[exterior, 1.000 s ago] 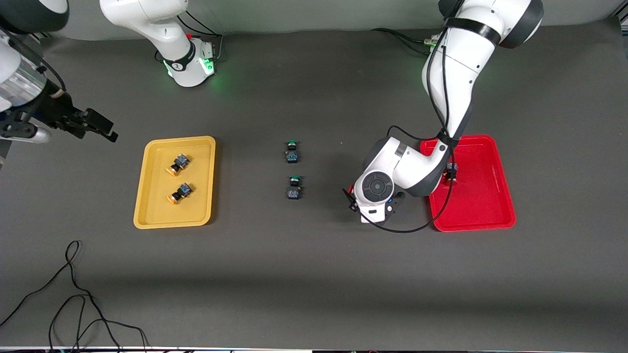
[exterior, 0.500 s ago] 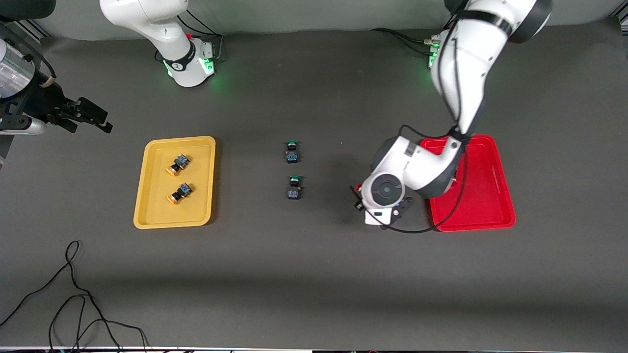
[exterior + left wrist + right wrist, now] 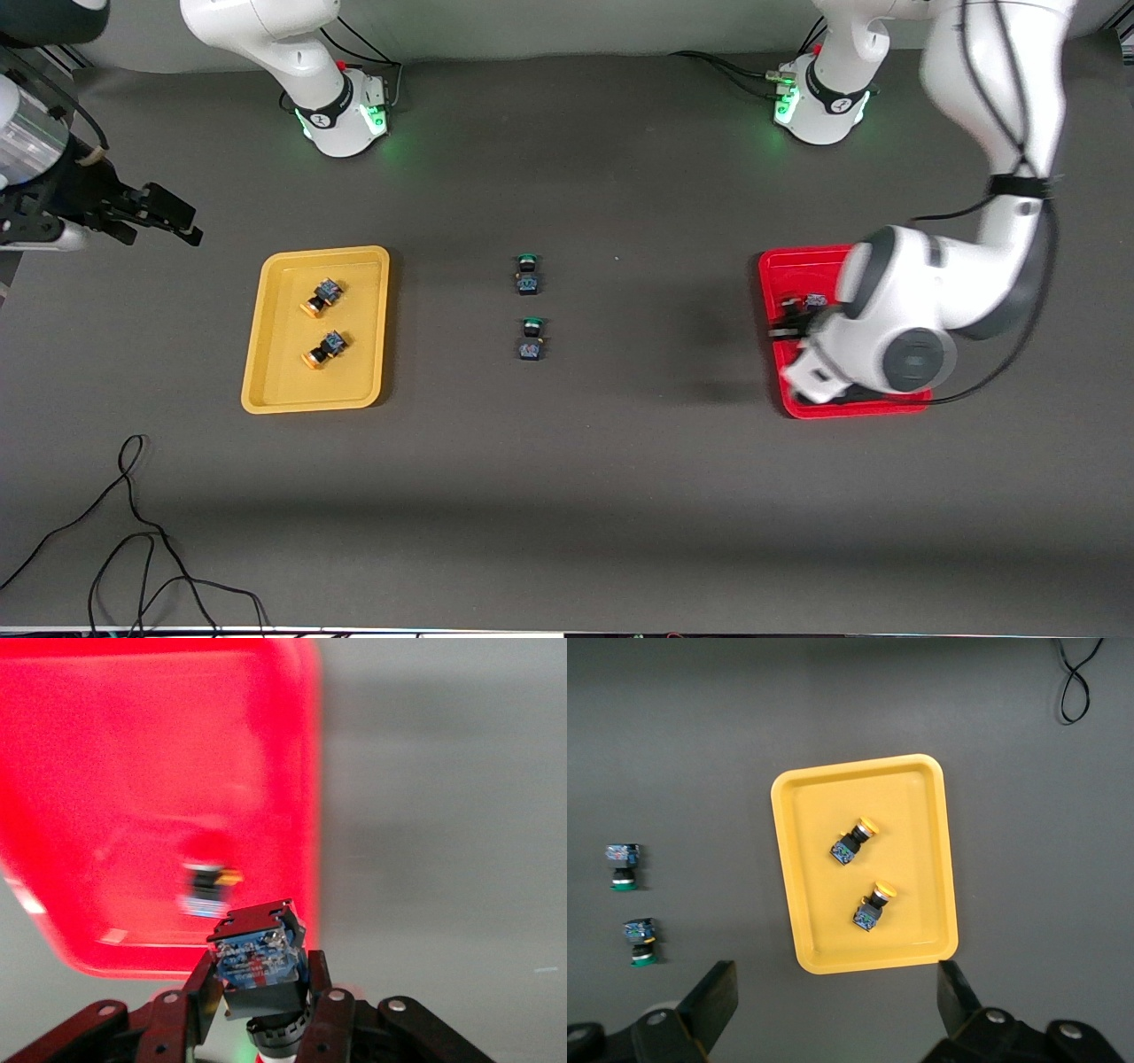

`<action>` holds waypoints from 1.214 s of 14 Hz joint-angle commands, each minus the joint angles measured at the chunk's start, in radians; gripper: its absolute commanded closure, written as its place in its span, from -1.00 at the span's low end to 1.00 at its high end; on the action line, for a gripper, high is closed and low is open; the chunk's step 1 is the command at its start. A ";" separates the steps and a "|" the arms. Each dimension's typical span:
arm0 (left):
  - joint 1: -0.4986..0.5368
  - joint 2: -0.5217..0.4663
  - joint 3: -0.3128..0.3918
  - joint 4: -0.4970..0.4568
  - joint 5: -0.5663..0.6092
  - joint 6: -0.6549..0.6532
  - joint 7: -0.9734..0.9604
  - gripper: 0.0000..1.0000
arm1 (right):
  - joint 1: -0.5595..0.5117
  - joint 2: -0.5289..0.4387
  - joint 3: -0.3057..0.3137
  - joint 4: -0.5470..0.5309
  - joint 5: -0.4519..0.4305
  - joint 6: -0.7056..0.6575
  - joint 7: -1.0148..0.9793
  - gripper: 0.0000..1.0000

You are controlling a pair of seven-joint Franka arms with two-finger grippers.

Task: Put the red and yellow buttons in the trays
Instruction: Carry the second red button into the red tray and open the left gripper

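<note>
Two green-capped switches point(image 3: 529, 306) (close together) interrupt bare table between yellow tray point(image 3: 266, 354) and red tray point(image 3: 780, 266).

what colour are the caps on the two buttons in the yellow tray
Orange-yellow caps on both, clearest in the right wrist view.

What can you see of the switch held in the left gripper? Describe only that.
The switch is a small push-button with a dark, blocky body whose end face is blue with metal terminals. It sits clamped between the left gripper's black fingers, held in the air over the red tray, where another switch already lies. Its cap is hardly visible.
</note>
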 commanded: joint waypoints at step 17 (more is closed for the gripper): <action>0.204 -0.215 -0.011 0.094 0.104 -0.187 0.441 -1.00 | -0.006 0.052 0.019 0.059 -0.013 0.003 -0.054 -1.00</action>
